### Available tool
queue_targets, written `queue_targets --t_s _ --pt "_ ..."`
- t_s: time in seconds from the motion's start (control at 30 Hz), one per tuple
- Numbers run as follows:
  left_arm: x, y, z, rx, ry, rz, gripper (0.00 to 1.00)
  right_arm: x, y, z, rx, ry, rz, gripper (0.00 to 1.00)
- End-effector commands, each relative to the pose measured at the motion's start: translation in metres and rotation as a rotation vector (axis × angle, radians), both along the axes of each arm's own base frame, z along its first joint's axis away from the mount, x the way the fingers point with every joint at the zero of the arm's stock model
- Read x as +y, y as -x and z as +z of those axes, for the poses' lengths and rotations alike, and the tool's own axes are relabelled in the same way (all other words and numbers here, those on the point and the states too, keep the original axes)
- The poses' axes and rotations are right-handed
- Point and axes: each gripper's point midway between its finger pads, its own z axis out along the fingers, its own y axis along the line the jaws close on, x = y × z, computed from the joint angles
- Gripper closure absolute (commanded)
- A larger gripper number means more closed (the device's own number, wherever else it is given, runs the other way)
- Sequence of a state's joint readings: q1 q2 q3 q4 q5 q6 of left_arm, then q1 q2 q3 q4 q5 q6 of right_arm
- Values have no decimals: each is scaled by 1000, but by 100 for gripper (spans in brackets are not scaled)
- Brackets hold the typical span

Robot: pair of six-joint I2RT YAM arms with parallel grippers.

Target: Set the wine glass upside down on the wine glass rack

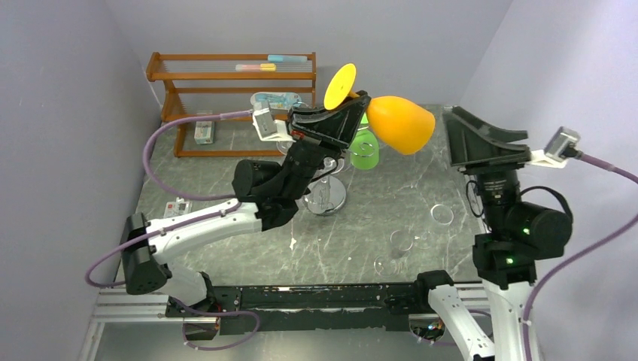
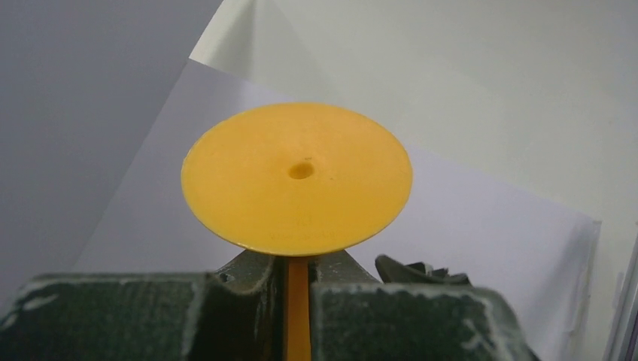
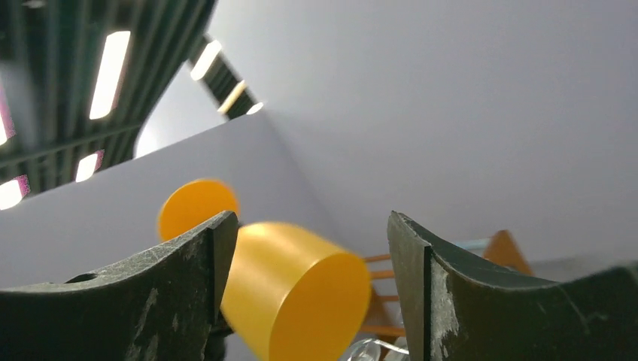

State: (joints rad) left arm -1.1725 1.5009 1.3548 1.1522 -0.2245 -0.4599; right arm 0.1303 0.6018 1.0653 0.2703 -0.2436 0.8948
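"Where is the wine glass (image 1: 399, 120)?"

"The orange one? It is up in the air, over the back of the tabletop (image 1: 406, 180). It is tipped on its side. Its round foot points left and its cup points right."

"Who has it?"

"The left claw (image 1: 353, 101) is pinching its thin stem tight."

"Is it on the wine glass rack (image 1: 325, 197)?"

"No. The shiny rack stands lower down, under the left arm. A green glass (image 1: 364, 154) is at the rack, just below the orange cup."

"And the right claw (image 1: 481, 135)?"

"It is spread wide with nothing in it. It is up high on the right, apart from the glass."
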Motion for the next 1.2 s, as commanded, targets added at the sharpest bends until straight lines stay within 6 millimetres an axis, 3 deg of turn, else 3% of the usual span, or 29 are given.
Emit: queue_targets --t_s 0.0,0.2,0.33,0.43,0.57,0.63,0.73,0.93,1.17 --pt "16 19 28 -155 -142 110 95 -39 -24 -15 216 0 -260 23" --pt "-7 17 11 -275 -393 203 95 -21 -19 1 170 53 -171 23" --pt "-21 17 0 -363 -491 240 95 5 14 22 2 146 -35 23" --pt "-29 18 -5 -416 -521 260 95 12 37 29 -110 171 1 23" --pt "-44 25 -15 -542 -571 271 95 19 50 33 -145 190 53 23" --pt "-53 25 -22 -613 -617 302 95 24 46 33 -99 189 96 23" --pt "-61 18 -29 -667 -683 353 95 34 23 22 74 190 170 24" --pt "-72 19 -37 -744 -736 365 95 48 15 10 175 184 290 28" --pt "-76 18 -44 -762 -751 372 95 51 -1 -9 305 189 305 50"
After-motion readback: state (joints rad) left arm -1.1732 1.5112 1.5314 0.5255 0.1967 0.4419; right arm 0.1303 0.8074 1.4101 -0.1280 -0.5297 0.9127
